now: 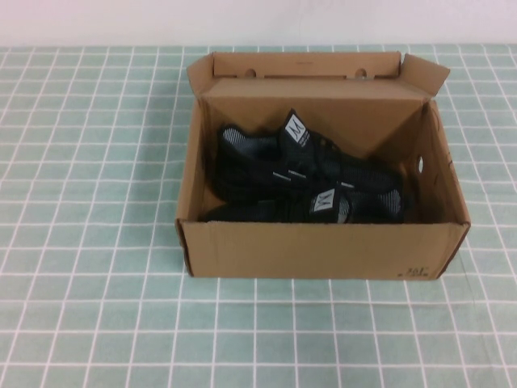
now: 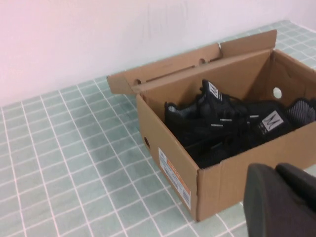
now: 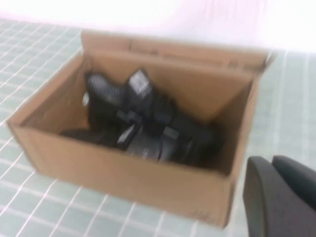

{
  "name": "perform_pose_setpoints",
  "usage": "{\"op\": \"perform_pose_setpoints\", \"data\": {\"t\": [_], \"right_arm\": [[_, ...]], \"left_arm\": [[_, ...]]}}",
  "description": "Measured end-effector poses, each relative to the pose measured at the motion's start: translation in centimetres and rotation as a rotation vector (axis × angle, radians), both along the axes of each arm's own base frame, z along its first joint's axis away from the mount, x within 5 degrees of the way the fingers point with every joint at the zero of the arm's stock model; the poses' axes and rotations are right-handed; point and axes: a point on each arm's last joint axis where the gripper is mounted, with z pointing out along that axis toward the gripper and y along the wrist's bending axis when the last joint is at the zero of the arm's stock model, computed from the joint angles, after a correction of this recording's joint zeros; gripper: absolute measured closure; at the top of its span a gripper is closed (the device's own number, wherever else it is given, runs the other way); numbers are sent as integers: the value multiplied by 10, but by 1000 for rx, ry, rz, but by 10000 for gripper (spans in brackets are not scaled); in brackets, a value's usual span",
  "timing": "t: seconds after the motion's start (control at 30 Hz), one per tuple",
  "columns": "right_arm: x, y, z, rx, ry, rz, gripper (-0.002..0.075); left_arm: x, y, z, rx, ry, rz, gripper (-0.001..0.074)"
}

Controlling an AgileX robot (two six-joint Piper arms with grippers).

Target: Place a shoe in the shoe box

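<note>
Already both shoes (image 1: 275,166) lie inside the shoe box (image 1: 323,250); left pincer (image 2: 276,197) and right pincer (image 3: 281,195) hang nearby, both shut and empty; only retreat seems left

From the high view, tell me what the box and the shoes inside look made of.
Shoe box: brown corrugated cardboard, matte, with raw folded edges. Shoes: apparently black knit fabric, matte, with white dashes and woven-looking white tongue labels. Neither gripper shows in the high view; each shows at its wrist view's edge.

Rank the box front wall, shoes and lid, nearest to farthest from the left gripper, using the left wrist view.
1. Box front wall, beside the left gripper.
2. Shoes, inside.
3. Lid, folded open at the back.
Right gripper: near the front right corner.
</note>
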Motion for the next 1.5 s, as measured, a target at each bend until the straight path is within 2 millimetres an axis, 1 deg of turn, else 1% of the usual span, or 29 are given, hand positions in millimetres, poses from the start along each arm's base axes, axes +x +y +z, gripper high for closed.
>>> {"op": "perform_pose_setpoints", "data": {"t": [0.07, 0.13, 0.2, 0.3, 0.47, 0.83, 0.93, 1.07, 1.17, 1.23, 1.33, 1.47, 1.5], "right_arm": [[-1, 1, -25, 50, 15, 5, 734], [-3, 1, -39, 83, -5, 6, 734], [-4, 1, -49, 96, -17, 4, 734], [-4, 0, -58, 75, -25, -2, 734], [-2, -2, -66, 10, -28, -14, 734], [-2, -3, -66, -9, -27, -18, 734], [-2, -3, -66, -13, -28, -18, 734], [-2, -3, -66, -15, -29, -19, 734], [-2, -3, -67, -17, -28, -19, 734], [-2, -3, -67, -17, -28, -19, 734], [-2, -3, -67, -17, -28, -19, 734], [-2, -3, -67, -19, -29, -20, 734], [-2, -3, -67, -19, -29, -20, 734]], "left_arm": [[-1, 0, -2, -4, -9, 2, 738], [-1, 0, -4, -5, 0, 3, 738], [-1, 0, -6, -2, 23, -1, 738], [-2, 0, -7, 1, 38, -4, 738], [-2, 0, -8, 3, 42, -5, 738], [-2, 0, -8, 3, 42, -5, 738], [0, -1, -11, 4, 47, -4, 738], [-1, 0, -25, 9, 64, -1, 738], [-11, 5, -38, 3, 16, 12, 738], [-18, 9, -47, 0, -56, 38, 738], [-17, 15, -74, -7, -139, 104, 738], [-7, 18, -115, -36, -199, 193, 738], [-5, 18, -122, -41, -216, 206, 738]]}}
